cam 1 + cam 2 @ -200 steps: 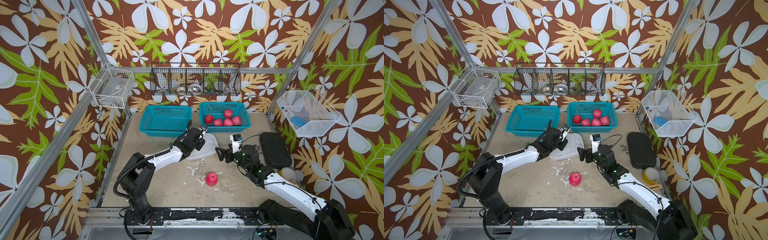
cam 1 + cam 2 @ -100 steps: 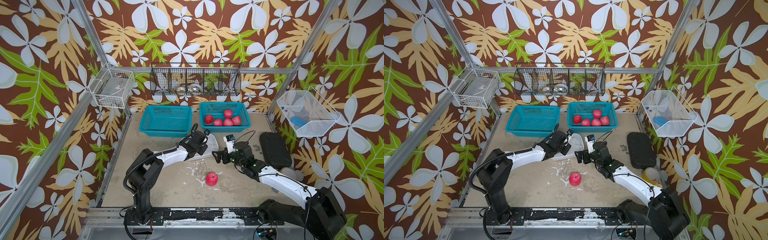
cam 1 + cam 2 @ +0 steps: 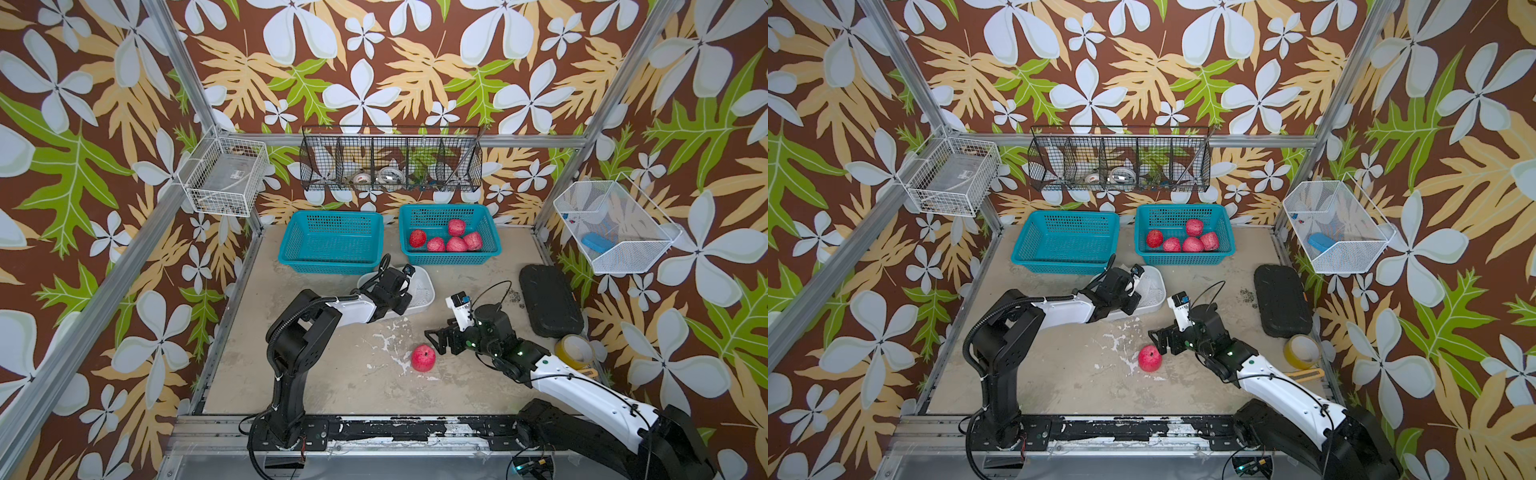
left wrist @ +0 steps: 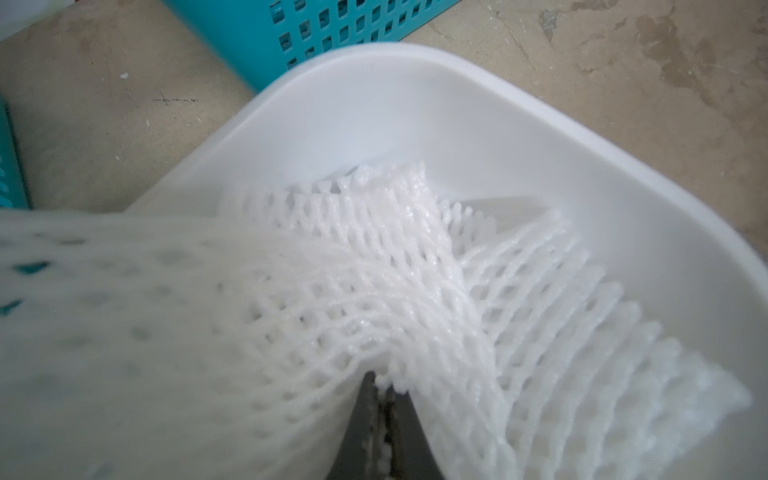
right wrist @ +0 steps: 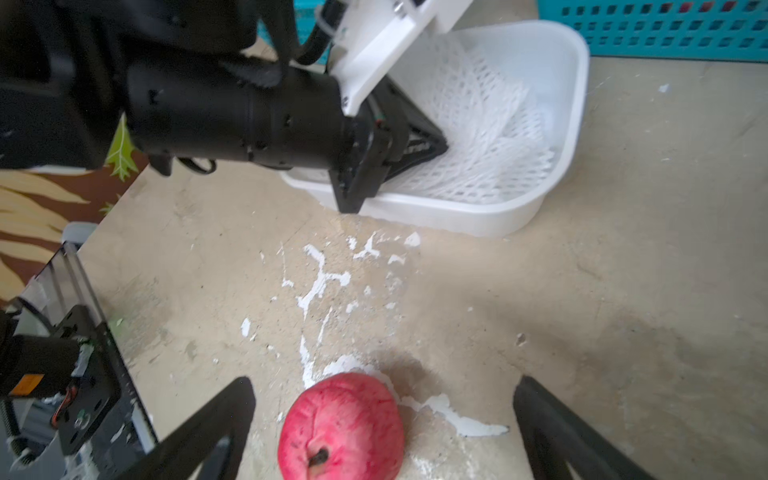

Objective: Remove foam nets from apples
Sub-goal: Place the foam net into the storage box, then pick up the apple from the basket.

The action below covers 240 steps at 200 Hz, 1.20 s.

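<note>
A bare red apple (image 3: 423, 357) (image 3: 1150, 358) lies on the table, stem end toward the right wrist camera (image 5: 340, 428). My right gripper (image 3: 433, 341) (image 5: 384, 382) is open, just beside and above it, with a finger standing well clear on each side. My left gripper (image 3: 405, 291) (image 4: 384, 380) is shut on the edge of a white foam net (image 4: 374, 270) (image 5: 490, 124), which lies in a white tub (image 3: 427, 286) (image 4: 457, 83). Several apples in foam nets (image 3: 456, 244) sit in the right teal basket (image 3: 446, 211).
An empty teal basket (image 3: 330, 239) stands left of the apple basket, just behind the tub. A black pad (image 3: 548, 305) and a yellow tape roll (image 3: 575, 351) lie at the table's right edge. Wire baskets (image 3: 390, 160) hang on the walls.
My right gripper has moved toward the table's front, down to the bare apple, still open. My left gripper has stayed at the tub while its elbow shifted right.
</note>
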{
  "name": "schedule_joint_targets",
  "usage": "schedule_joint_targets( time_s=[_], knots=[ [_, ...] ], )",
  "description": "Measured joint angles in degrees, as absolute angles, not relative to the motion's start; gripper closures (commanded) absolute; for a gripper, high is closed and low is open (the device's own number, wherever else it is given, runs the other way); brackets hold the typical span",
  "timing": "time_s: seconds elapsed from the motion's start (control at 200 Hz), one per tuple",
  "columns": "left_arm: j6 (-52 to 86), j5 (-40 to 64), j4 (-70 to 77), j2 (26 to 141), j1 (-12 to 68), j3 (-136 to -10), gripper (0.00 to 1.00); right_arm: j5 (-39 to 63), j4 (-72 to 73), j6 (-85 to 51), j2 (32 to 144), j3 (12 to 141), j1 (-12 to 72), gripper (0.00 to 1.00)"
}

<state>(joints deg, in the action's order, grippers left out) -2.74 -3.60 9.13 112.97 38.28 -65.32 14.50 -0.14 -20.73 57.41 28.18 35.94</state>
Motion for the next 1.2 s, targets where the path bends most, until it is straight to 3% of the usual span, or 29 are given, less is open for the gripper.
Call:
schedule_joint_targets(
  time_s=[0.365,0.691,0.781,0.996,1.071,1.201],
  knots=[
    [-3.14,-4.03,10.76,114.32,38.26,-66.37,0.87,9.04,-7.44,-20.73,68.07,31.59,46.44,0.0],
    [-3.11,-5.85,6.87,110.43,38.28,-66.39,0.63,8.91,-8.01,-20.27,77.17,34.87,46.7,0.0],
    [-3.18,-6.83,4.71,108.77,38.26,-66.85,0.5,9.08,-8.1,-19.88,78.61,35.62,46.89,0.02],
    [-3.14,-7.53,1.78,104.09,38.26,-68.36,0.23,9.23,-8.23,-19.03,79.37,35.9,47.27,0.21],
    [-3.11,-7.49,1.06,102.26,38.26,-68.47,0.2,9.19,-8.62,-18.61,79.35,36.16,47.27,0.33],
    [-2.98,-7.46,-0.01,99.24,38.26,-68.66,0.13,8.97,-8.8,-18.41,78.76,36.49,47.27,0.43]
  ],
)
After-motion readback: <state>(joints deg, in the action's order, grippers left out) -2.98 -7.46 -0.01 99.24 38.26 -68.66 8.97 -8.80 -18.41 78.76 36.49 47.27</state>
